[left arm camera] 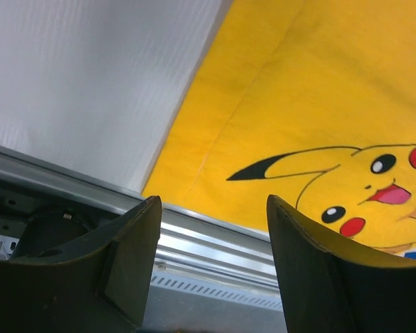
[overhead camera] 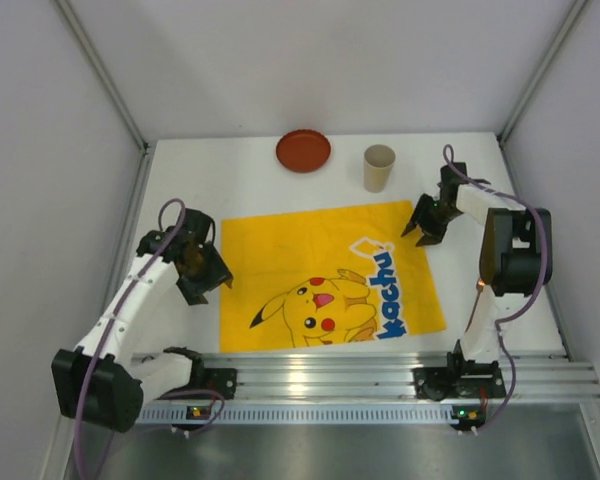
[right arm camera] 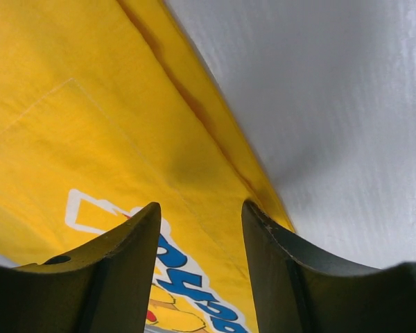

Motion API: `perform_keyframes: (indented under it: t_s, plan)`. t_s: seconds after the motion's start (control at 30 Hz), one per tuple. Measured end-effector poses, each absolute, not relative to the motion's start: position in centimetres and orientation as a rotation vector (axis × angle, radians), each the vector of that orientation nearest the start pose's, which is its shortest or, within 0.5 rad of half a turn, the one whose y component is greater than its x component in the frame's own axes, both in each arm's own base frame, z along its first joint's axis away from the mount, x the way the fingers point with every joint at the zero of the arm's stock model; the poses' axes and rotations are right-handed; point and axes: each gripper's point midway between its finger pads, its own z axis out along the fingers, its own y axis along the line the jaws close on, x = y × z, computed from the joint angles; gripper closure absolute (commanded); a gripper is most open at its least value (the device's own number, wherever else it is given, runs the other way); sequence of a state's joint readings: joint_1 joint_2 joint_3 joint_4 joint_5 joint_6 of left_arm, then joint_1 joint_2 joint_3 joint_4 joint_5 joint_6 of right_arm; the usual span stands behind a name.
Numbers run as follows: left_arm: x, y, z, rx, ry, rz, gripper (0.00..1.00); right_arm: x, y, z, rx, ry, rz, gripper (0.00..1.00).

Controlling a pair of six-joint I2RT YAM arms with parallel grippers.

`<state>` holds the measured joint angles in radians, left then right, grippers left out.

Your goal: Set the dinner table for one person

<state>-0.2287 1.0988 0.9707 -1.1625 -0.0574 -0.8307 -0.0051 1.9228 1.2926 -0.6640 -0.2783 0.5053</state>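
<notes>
Left claw (overhead camera: pixel 208 283), right claw (overhead camera: pixel 420 236) observed released, empty, at cloth (overhead camera: pixel 310 250) edges. Risk judged: cloth snagged, dragged across desk (overhead camera: pixel 230 180); cup (overhead camera: pixel 379 167) toppled.

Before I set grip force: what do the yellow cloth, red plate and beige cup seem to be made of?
The yellow cloth: woven fabric, matte; creases and a folded hem show in the wrist views. The red plate: probably plastic, smooth, even colour, raised rim; glazed ceramic is possible. The beige cup: likely paper or matte plastic; plain, no gloss, too small to settle.
</notes>
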Motion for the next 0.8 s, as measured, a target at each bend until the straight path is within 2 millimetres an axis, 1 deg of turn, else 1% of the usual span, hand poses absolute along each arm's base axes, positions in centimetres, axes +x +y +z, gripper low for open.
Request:
perform_keyframes:
  t_s: [0.1, 0.13, 0.17, 0.2, 0.27, 0.33, 0.4, 0.47, 0.53, 0.6, 0.67, 0.7, 0.77, 0.8]
  plan:
    - [19.6, -6.6, 10.7, -0.853, 2.789, -0.087, 0.33, 37.6, 6.0, 2.8, 0.698, 2.813, 0.492, 0.48]
    - [19.9, -6.6, 10.4, -0.851, 2.795, -0.083, 0.33, 37.6, 5.9, 2.8, 0.699, 2.811, 0.491, 0.47]
    - [20.7, -6.8, 9.6, -0.849, 2.819, -0.065, 0.33, 37.6, 5.8, 2.9, 0.699, 2.809, 0.484, 0.46]
    - [21.2, -6.9, 9.2, -0.845, 2.827, -0.059, 0.33, 37.6, 5.7, 2.9, 0.700, 2.807, 0.475, 0.46]
    - [22.7, -7.3, 8.8, -0.827, 2.840, -0.056, 0.33, 37.6, 5.4, 3.2, 0.703, 2.802, 0.449, 0.45]
    - [24.8, -7.8, 9.1, -0.798, 2.816, -0.079, 0.33, 37.5, 5.2, 4.0, 0.707, 2.788, 0.435, 0.44]
    - [26.8, -8.3, 9.5, -0.762, 2.785, -0.120, 0.33, 37.8, 5.2, 5.8, 0.705, 2.760, 0.442, 0.44]
    - [28.5, -8.9, 9.3, -0.733, 2.764, -0.152, 0.32, 38.7, 5.3, 8.4, 0.680, 2.701, 0.459, 0.43]
    - [29.7, -9.3, 8.2, -0.715, 2.773, -0.161, 0.33, 39.4, 5.4, 11.2, 0.651, 2.637, 0.481, 0.43]
    - [30.5, -9.7, 6.7, -0.713, 2.803, -0.162, 0.33, 39.6, 5.6, 13.9, 0.619, 2.577, 0.508, 0.43]
    - [31.6, -10.5, 5.7, -0.709, 2.830, -0.187, 0.32, 38.7, 5.8, 16.2, 0.595, 2.536, 0.527, 0.43]
    - [32.6, -11.0, 5.5, -0.702, 2.828, -0.202, 0.32, 38.2, 5.9, 17.2, 0.588, 2.520, 0.533, 0.43]
    - [35.0, -12.2, 6.0, -0.674, 2.797, -0.240, 0.31, 36.7, 6.1, 18.9, 0.576, 2.483, 0.553, 0.43]
    - [36.6, -12.9, 6.7, -0.655, 2.774, -0.249, 0.31, 35.8, 6.2, 19.4, 0.576, 2.471, 0.564, 0.42]
